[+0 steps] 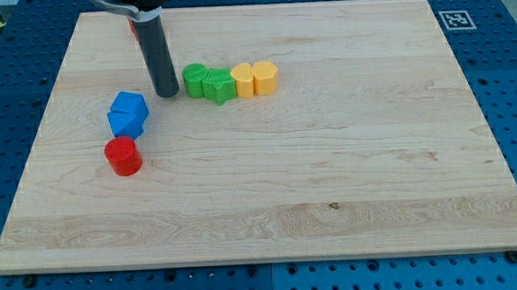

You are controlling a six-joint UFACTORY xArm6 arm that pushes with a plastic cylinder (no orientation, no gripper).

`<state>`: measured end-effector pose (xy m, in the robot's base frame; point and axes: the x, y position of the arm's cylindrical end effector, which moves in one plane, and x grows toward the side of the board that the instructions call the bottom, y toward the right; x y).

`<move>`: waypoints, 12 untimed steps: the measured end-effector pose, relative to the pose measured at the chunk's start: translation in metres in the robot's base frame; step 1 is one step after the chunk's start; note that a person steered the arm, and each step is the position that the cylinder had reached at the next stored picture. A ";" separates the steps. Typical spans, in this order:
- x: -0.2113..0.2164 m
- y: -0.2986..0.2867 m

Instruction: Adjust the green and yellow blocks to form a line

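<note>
A green round block (194, 80), a green star-shaped block (218, 85), a yellow block (243, 80) and a yellow hexagonal block (265, 77) stand side by side in a row near the board's upper middle, touching one another. My tip (165, 94) rests on the board just left of the green round block, a small gap apart. The rod rises toward the view's top.
A blue block (128, 114) and a red cylinder (123, 156) sit at the left, below my tip. A red block (133, 26) is partly hidden behind the rod at the top. The wooden board (330, 177) lies on a blue perforated table.
</note>
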<state>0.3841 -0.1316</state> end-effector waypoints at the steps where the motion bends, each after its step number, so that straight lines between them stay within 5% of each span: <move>1: 0.003 0.006; 4: 0.014 0.100; 8: 0.040 0.137; 11: -0.002 0.122; 12: 0.014 0.170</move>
<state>0.3984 0.0380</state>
